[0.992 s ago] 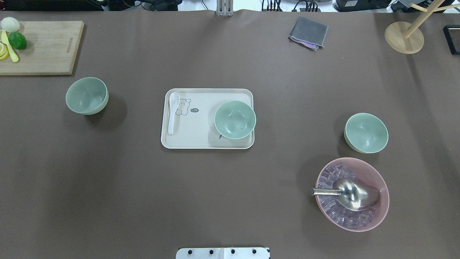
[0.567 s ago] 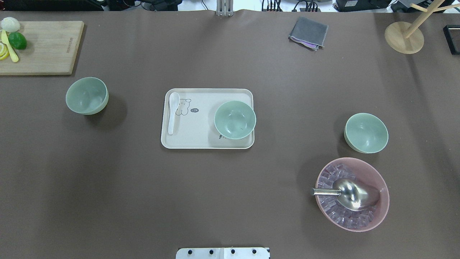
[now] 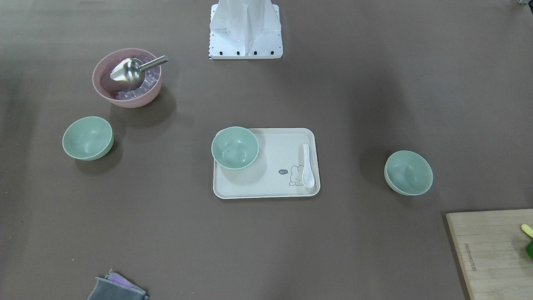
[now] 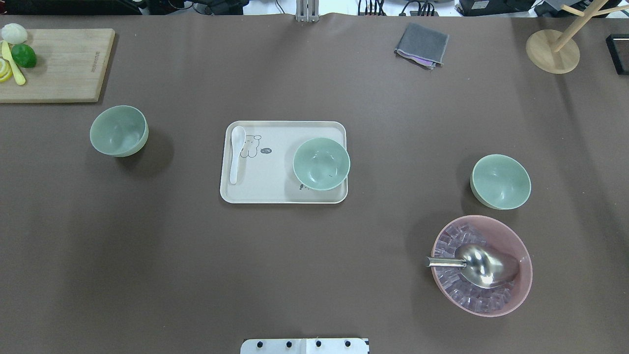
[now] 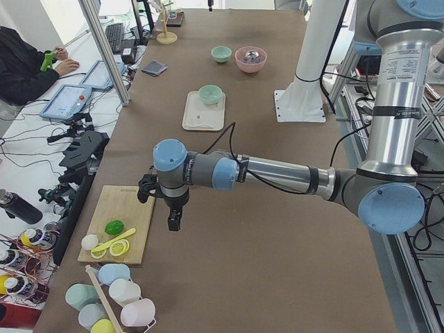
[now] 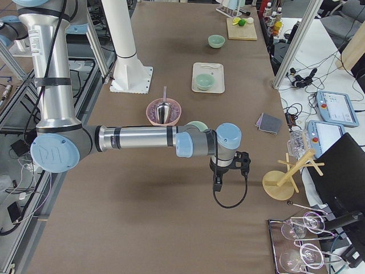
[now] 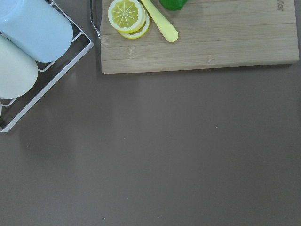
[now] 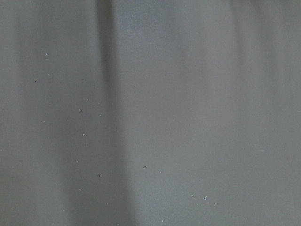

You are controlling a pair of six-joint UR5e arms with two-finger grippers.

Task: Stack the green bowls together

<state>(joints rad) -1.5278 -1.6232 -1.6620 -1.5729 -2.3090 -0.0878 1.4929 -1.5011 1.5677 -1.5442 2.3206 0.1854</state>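
Note:
Three pale green bowls stand apart and upright on the brown table. The left bowl (image 4: 119, 131) is near the cutting board. The middle bowl (image 4: 321, 163) sits on the right end of a cream tray (image 4: 285, 198). The right bowl (image 4: 500, 181) is just beyond the pink bowl. My left gripper (image 5: 172, 223) hangs over bare table beside the cutting board, far from the bowls. My right gripper (image 6: 217, 184) hangs over bare table at the other end. Both show only in the side views, so I cannot tell whether they are open or shut.
A pink bowl (image 4: 521, 290) holds ice cubes and a metal scoop (image 4: 484, 265). A white spoon (image 4: 236, 152) lies on the tray. A cutting board (image 4: 64, 64) with fruit, a grey cloth (image 4: 421, 45) and a wooden stand (image 4: 553, 49) line the far side. A cup rack (image 7: 28, 47) is near the left wrist.

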